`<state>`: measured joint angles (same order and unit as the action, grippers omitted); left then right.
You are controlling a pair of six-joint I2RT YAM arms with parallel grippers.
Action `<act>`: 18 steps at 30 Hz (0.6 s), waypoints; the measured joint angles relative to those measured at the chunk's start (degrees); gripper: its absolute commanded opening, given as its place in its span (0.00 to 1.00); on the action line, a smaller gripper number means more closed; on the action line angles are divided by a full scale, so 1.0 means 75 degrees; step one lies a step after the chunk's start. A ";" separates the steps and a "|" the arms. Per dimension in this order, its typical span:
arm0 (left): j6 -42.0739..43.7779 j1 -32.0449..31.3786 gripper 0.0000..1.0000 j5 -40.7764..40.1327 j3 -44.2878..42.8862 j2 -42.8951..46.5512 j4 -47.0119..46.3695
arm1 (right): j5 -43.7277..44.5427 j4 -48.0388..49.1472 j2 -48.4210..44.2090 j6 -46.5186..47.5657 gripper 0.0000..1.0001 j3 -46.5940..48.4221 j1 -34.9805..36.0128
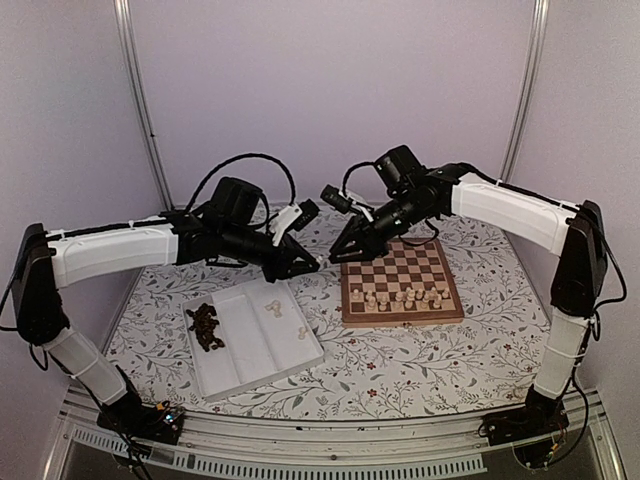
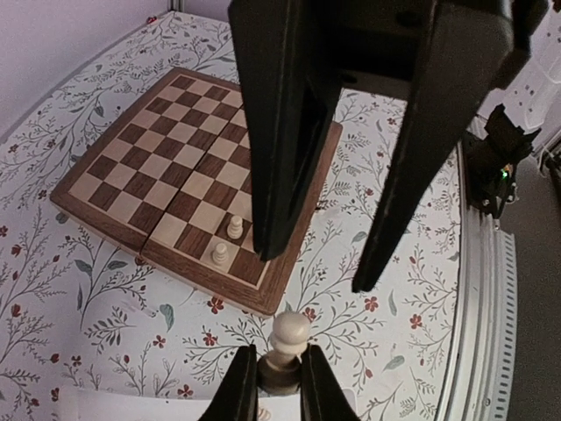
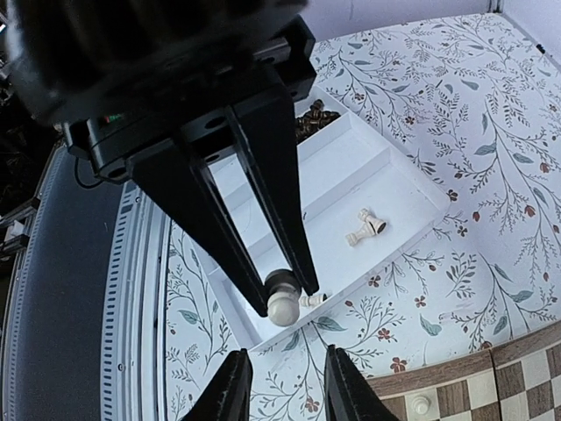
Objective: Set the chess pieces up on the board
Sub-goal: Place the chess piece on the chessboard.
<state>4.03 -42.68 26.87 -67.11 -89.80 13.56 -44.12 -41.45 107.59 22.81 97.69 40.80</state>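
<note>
My left gripper (image 1: 306, 265) (image 2: 279, 382) is shut on a pale cream pawn (image 2: 288, 342) and holds it in the air between the white tray and the board (image 1: 400, 272) (image 2: 166, 167). My right gripper (image 1: 341, 254) (image 3: 285, 386) is open and empty, its fingers pointing at the left gripper from close by. The held pawn (image 3: 282, 306) also shows in the right wrist view, just beyond the right fingertips. Several cream pieces (image 1: 400, 296) stand along the board's near rows. Two of them (image 2: 228, 241) show in the left wrist view.
A white three-compartment tray (image 1: 240, 350) (image 3: 351, 167) lies left of the board. It holds a pile of dark brown pieces (image 1: 205, 326) (image 3: 308, 123) and three loose cream pieces (image 1: 273, 308) (image 3: 368, 226). A floral cloth (image 1: 400, 365) covers the table.
</note>
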 measured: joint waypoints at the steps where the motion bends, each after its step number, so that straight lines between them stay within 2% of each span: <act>1: -0.0006 0.0000 0.10 0.0058 0.0003 0.0000 -0.0035 | -0.0047 -0.0035 0.0035 -0.0015 0.32 0.0035 0.0000; 18: -0.0017 0.0000 0.12 0.0405 0.0003 -0.0015 -0.0076 | -0.0761 -0.0172 0.0548 -0.0105 0.27 0.0519 0.0026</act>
<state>3.90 -42.68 29.91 -67.09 -89.91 12.99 -49.82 -42.74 111.70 22.02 101.58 40.99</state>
